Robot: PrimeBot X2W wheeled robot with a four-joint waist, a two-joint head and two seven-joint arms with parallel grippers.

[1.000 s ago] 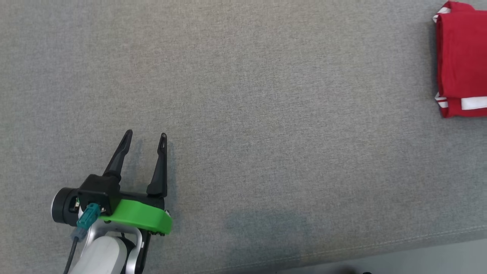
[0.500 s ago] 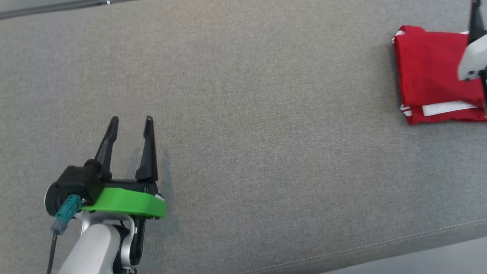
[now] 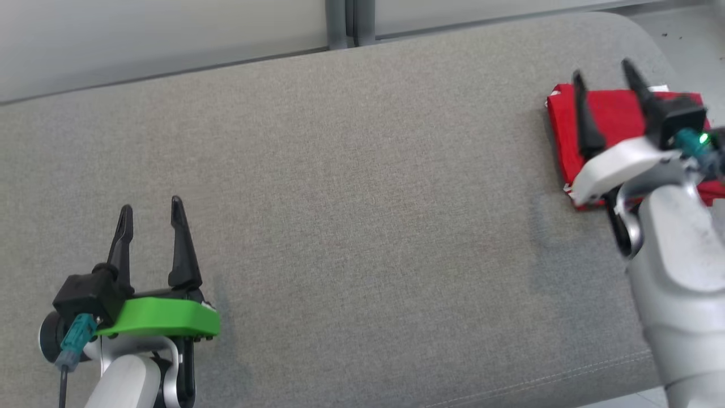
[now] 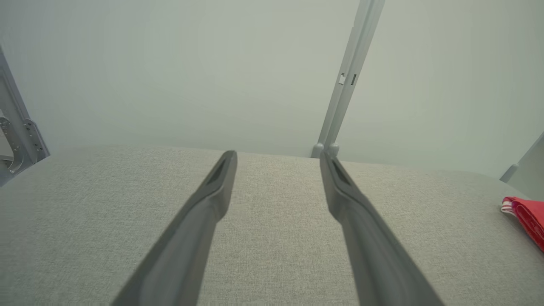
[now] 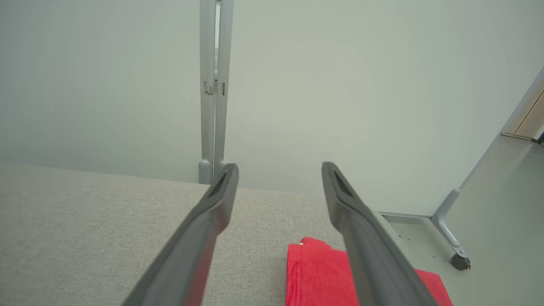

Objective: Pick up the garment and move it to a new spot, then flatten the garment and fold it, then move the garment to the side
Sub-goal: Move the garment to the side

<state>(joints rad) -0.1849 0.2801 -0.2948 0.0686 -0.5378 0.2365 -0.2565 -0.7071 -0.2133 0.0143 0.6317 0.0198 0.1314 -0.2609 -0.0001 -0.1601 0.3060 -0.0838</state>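
Observation:
A folded red garment (image 3: pixel 614 116) with white trim lies near the right end of the grey cushioned surface (image 3: pixel 362 187). My right gripper (image 3: pixel 604 68) hovers over it, open, nothing between its fingers; its wrist and forearm cover the garment's near part. In the right wrist view the garment (image 5: pixel 316 276) lies below the open gripper (image 5: pixel 280 168). My left gripper (image 3: pixel 150 205) stands open over bare fabric at the lower left, far from the garment. The left wrist view has the gripper (image 4: pixel 278 155) open and the garment's edge (image 4: pixel 527 214) at far right.
A pale partition wall (image 3: pixel 158 39) with a grey post (image 3: pixel 345 22) runs behind the surface. The surface's rounded right end meets bare floor (image 3: pixel 699 34). A caster foot (image 5: pixel 459 260) of the partition stands on the floor at right. A seam (image 3: pixel 538 377) marks the front edge.
The camera has tilted up and turned, so the wall and the surface's far edge came into view. My right arm has come fully into view over the garment. Both grippers stay open.

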